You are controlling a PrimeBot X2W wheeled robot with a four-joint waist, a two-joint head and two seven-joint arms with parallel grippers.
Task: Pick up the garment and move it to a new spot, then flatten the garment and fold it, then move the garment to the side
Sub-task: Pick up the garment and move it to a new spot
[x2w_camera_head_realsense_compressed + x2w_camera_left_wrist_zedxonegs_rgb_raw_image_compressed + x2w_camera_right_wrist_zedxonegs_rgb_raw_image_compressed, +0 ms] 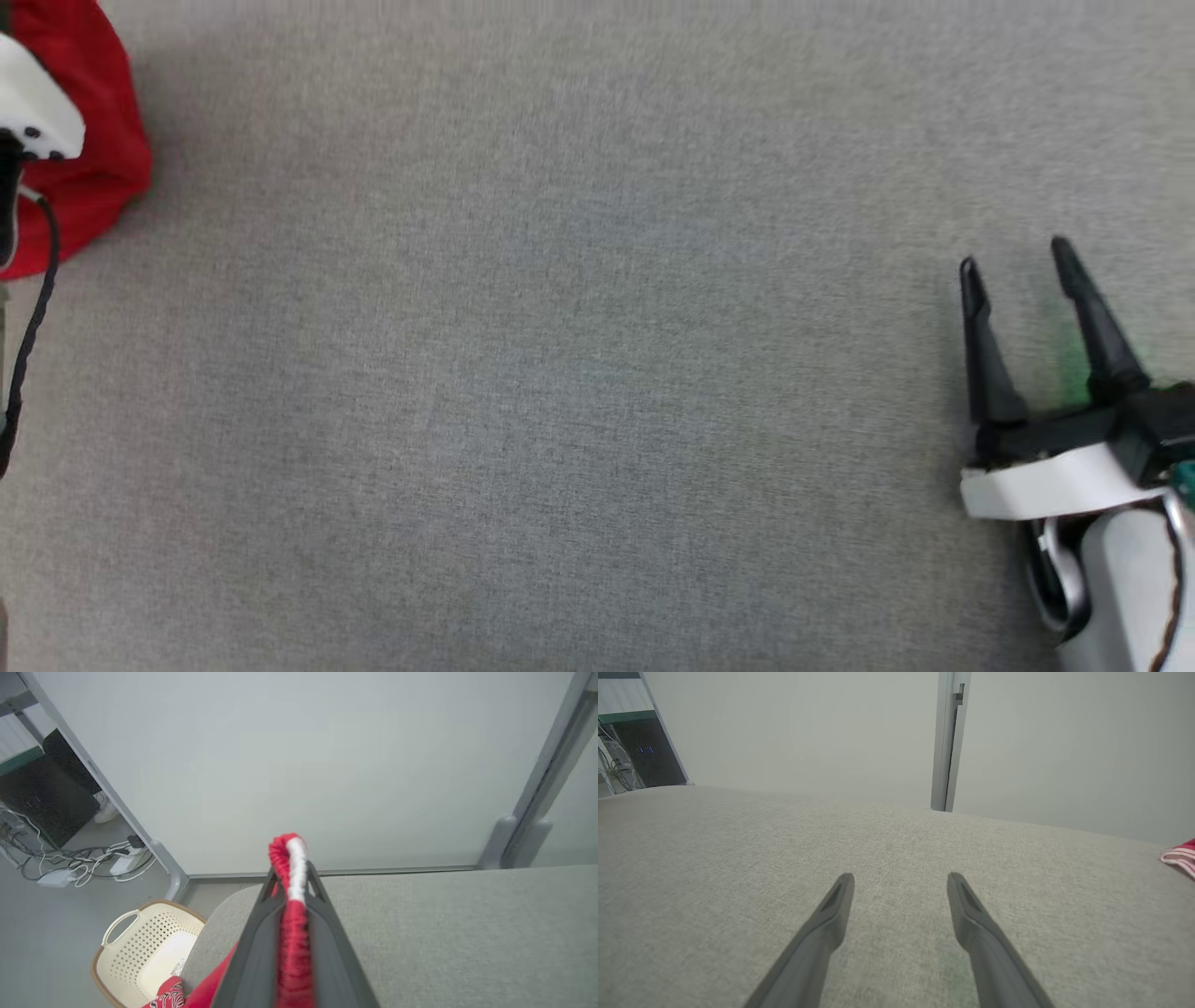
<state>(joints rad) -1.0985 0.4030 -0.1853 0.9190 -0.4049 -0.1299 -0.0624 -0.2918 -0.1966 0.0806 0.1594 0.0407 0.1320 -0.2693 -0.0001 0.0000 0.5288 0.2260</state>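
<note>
The left pincer (291, 875) is seen closed on the garment (292, 933). A bunched red fold with a white band is pinched between the two dark fingers (252, 961) and pokes out past their tips. How much cloth is gripped lower down is hidden by the fingers themselves. More red fabric, with a patterned patch, is cut off at the bottom edge of the left wrist view, just beside a cream perforated basket (140, 947) standing on the floor (46, 933) below the rounded corner of the grey desk (467, 933). In the head view the garment (93, 140) is found at the far upper left of the desk (597, 373), partly covered by the white housing of the left arm (33, 103) and cropped by the frame, so its shape cannot be made out. The right pincer (1016, 257) is held wide apart and empty over the desk at the lower right, well apart from the garment. Whether its tips touch the surface cannot be told. A red-and-white edge of another cloth (1181, 856) is glimpsed at the right margin of the right wrist view.
</note>
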